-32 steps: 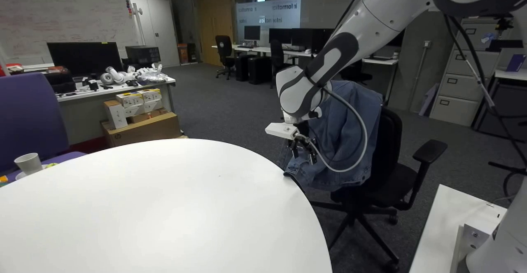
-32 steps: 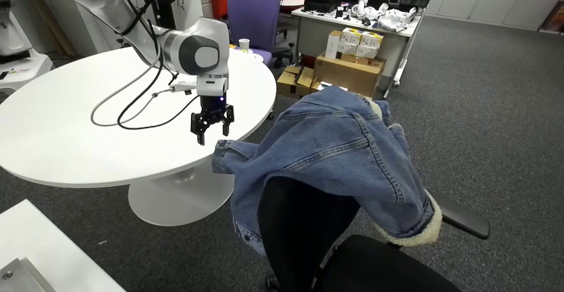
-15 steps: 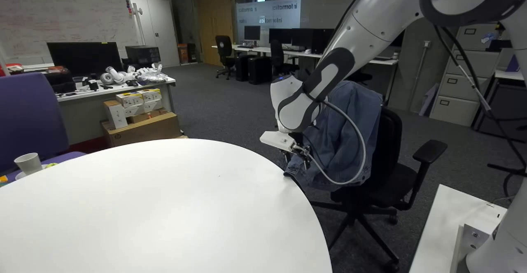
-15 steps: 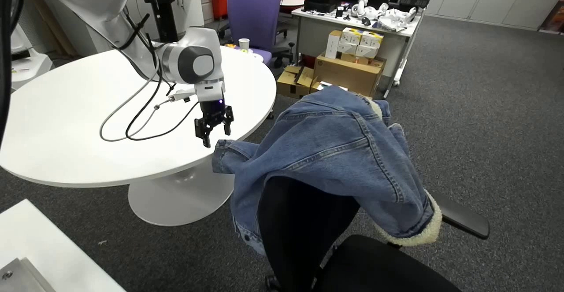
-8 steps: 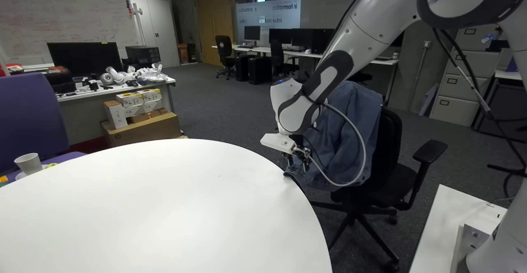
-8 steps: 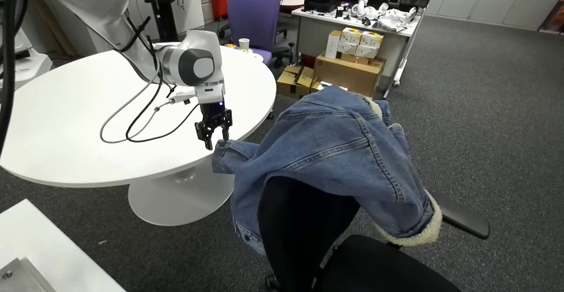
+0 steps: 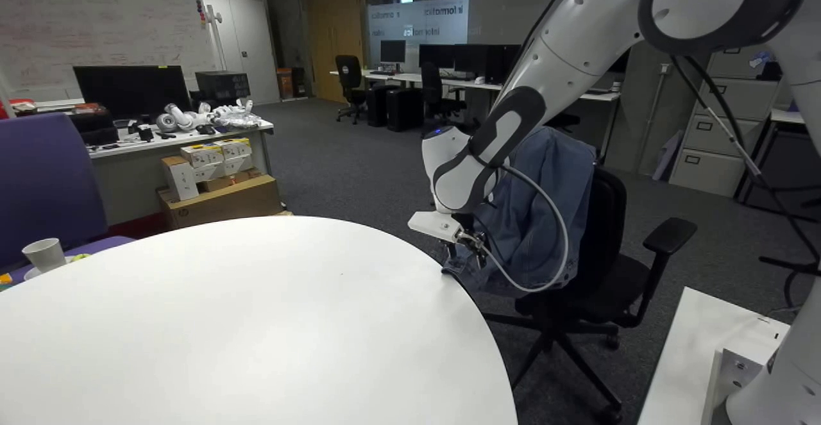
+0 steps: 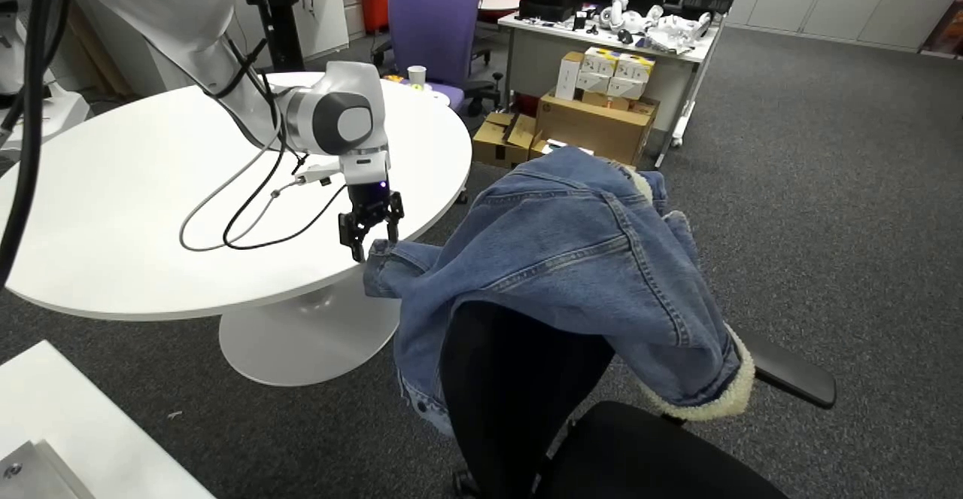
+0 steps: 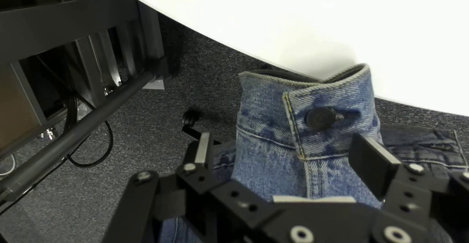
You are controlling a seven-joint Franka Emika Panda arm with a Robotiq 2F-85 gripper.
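Note:
A blue denim jacket (image 8: 549,258) is draped over a black office chair (image 8: 511,386), its pale fleece lining showing at one edge. One sleeve cuff (image 9: 271,114) points up to the table's rim, with a dark button (image 9: 320,118) on it. My gripper (image 9: 284,146) is open above this cuff, fingers wide apart to either side of it in the wrist view. The right-hand finger (image 9: 373,166) overlaps the cuff's edge there; I cannot tell whether it touches. In an exterior view the gripper (image 8: 375,246) hangs just over the sleeve's end. Nothing appears gripped.
A round white table (image 8: 113,220) lies beside the chair, its edge close to the gripper. Loose cables (image 8: 226,243) loop from the arm. A purple chair (image 8: 436,25) bearing a white cup (image 8: 417,75) stands beyond the table, and cardboard boxes (image 8: 594,130) are stacked under a desk.
Over two seconds the gripper has come down towards the cuff. Its fingers have stayed wide apart throughout. The jacket has hardly moved.

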